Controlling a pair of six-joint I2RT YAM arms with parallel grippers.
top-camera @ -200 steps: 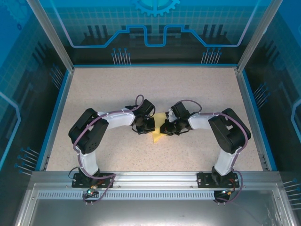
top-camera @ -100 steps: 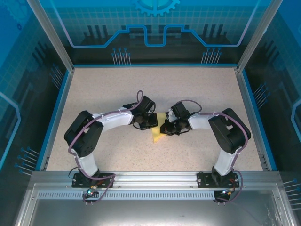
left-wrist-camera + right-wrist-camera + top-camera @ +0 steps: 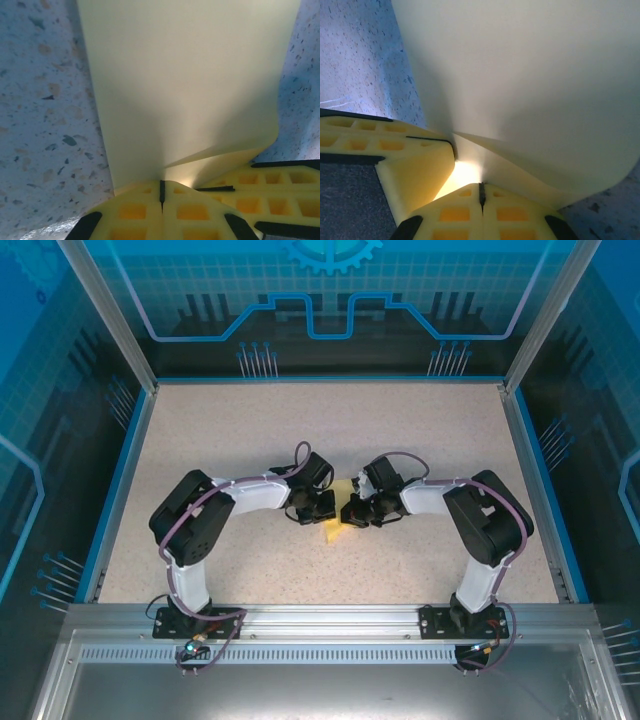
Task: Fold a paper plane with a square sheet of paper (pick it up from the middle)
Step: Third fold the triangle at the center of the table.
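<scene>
Left gripper (image 3: pixel 161 189): clamped on paper (image 3: pixel 190 80) | right gripper (image 3: pixel 481 190): clamped on same paper

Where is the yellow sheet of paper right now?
In the top view, the yellow sheet of paper sits mid-table, pinched between the left gripper and the right gripper.

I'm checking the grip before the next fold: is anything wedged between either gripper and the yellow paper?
Nothing visible is. The left gripper and the right gripper are each shut directly on the yellow paper, close beside one another, with the sheet running straight out from between their fingertips.
</scene>
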